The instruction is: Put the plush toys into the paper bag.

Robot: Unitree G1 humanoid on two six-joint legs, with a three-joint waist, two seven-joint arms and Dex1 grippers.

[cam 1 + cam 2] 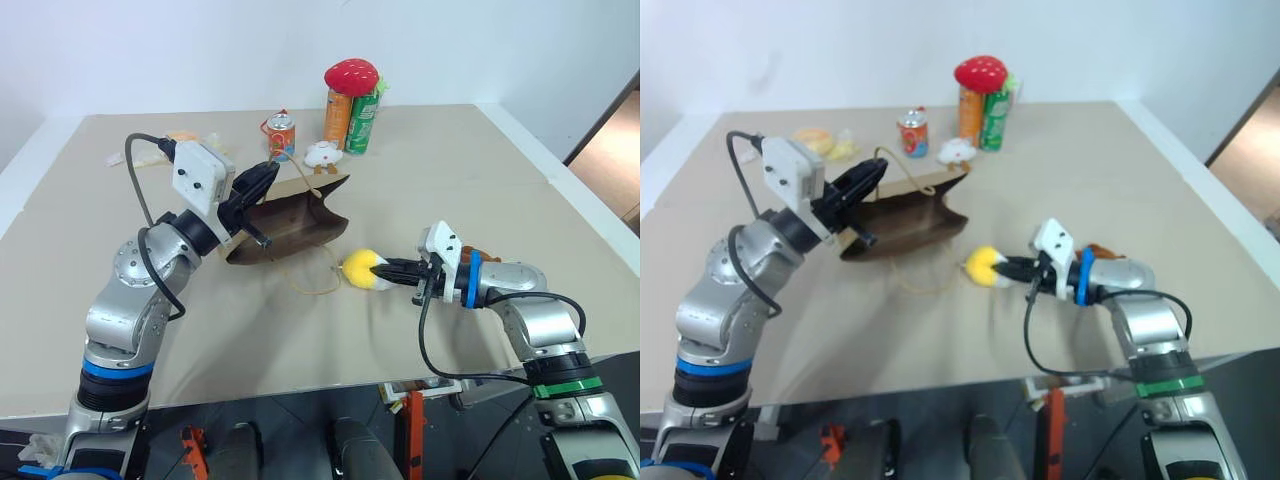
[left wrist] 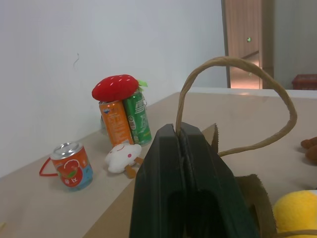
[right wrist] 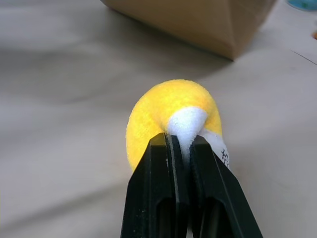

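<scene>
R claw (image 1: 398, 268) pinching yellow toy (image 1: 361, 269), bag (image 1: 290, 228) beside

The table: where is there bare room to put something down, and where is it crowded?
The table is bare on the right, beyond the cans, and along the near edge below the paper bag. The far left corner has small clutter. It is crowded at the far middle: cans, a strawberry plush, and a white toy, with the bag just in front.

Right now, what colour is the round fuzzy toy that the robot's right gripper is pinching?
The round plush toy is yellow with a white patch, best seen in the right wrist view.
</scene>
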